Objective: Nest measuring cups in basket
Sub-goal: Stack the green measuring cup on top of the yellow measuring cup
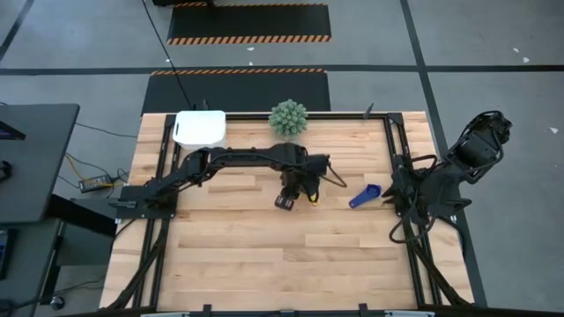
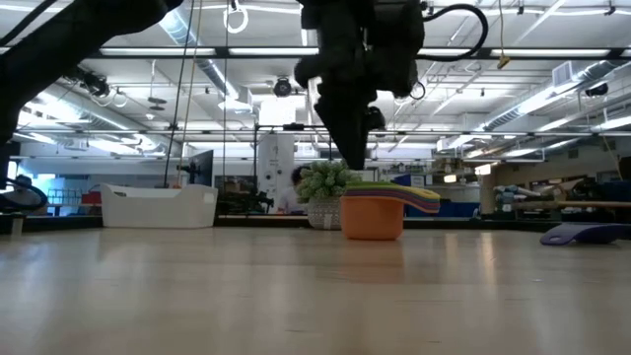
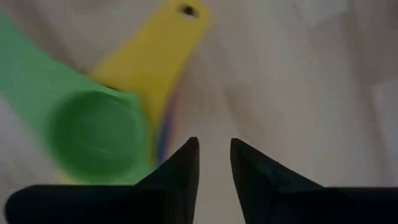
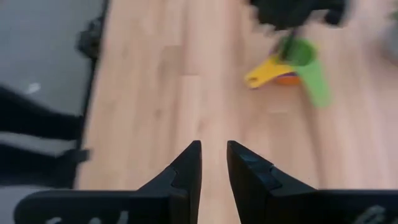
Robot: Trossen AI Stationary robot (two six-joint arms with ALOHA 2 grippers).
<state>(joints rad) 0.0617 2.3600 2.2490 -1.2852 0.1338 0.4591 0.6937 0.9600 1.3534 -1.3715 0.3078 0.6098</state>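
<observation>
Dark fingers of the left gripper (image 3: 214,162), narrowly parted and empty, are seen just above the nested measuring cups (image 2: 380,209) at mid-tabletop. The basket (image 1: 200,128) is seen at the far edge, left of centre, well apart. The stack could be tipped if brushed. One blue cup (image 1: 364,195) is left unnested toward the right edge, near the moving right gripper (image 4: 212,163), also narrowly parted. No writing is legible.

Left arm stretched across to mid-bench, wrist bent down, left gripper (image 1: 298,195) pointing at the surface, fingers (image 3: 180,171) parted by a narrow gap with nothing between them. Right arm folded back at the right edge, right gripper (image 4: 213,163) hanging above the boards, fingers slightly apart, nothing gripped.
</observation>
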